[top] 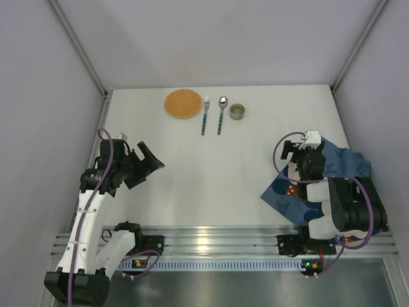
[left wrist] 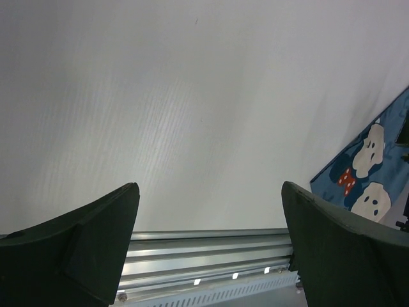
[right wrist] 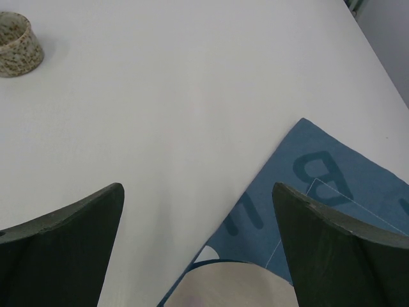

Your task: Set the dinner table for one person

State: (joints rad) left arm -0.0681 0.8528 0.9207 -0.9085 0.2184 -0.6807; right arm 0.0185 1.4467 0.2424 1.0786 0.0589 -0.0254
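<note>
The white surface is being seen stretching across the whole workspace in front of both arms, with an aluminium rail along its near edge. The left gripper is being held above bare surface, its jaws wide apart. The right gripper is being held spread and empty over the edge of the rumpled blue bear-print placemat at the right side. An orange plate, fork, spoon and speckled cup are being shown lined up along the far edge.

From above you lose much of the placemat under the right arm; the right wrist view crops the surface, placemat and cup.
</note>
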